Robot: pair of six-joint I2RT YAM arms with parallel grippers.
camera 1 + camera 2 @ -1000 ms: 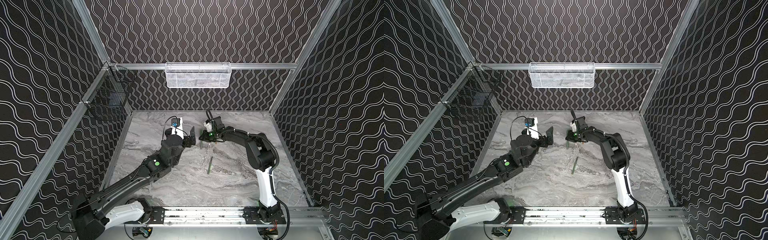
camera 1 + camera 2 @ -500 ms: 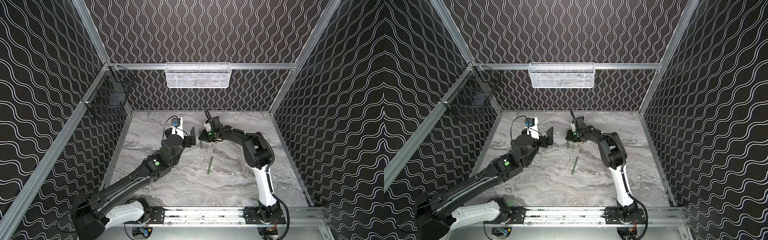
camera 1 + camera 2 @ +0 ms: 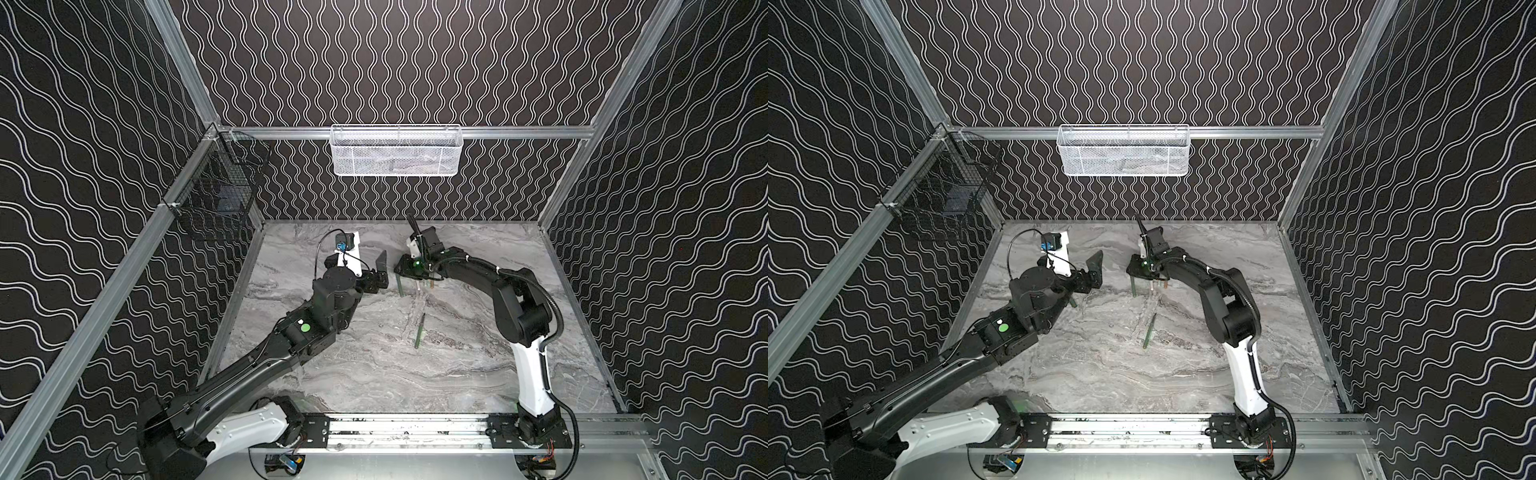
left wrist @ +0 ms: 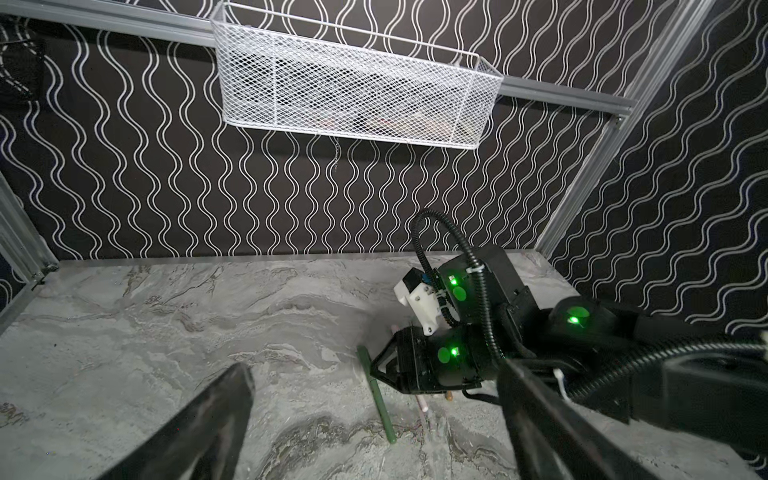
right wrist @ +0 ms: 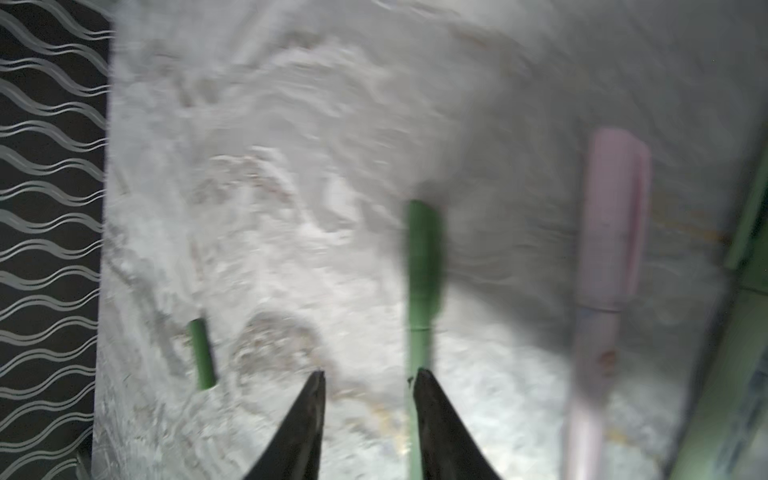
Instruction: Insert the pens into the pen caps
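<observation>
My right gripper (image 3: 402,271) hangs over the far middle of the table, jaws open (image 5: 369,374) with nothing between them. A capped dark green pen (image 5: 422,266) lies on the table along one finger's edge. Beside it lie a pink-capped pen (image 5: 611,249) and a pale green one (image 5: 748,224) at the frame's edge. A loose dark green cap (image 5: 201,353) lies apart, near my left gripper (image 3: 1096,270) in a top view. Another dark green pen (image 3: 419,330) lies alone mid-table. My left gripper (image 4: 374,370) is wide open and empty, facing the right gripper.
A white mesh basket (image 3: 397,151) hangs on the back rail and a black wire basket (image 3: 216,199) on the left rail. An orange-brown pen end (image 4: 449,397) shows under the right gripper. Patterned walls enclose the marble table (image 3: 415,374).
The right gripper's jaws have parted, leaving the dark green pen on the table. Its elbow has shifted slightly. The left arm has shifted slightly to the left.
</observation>
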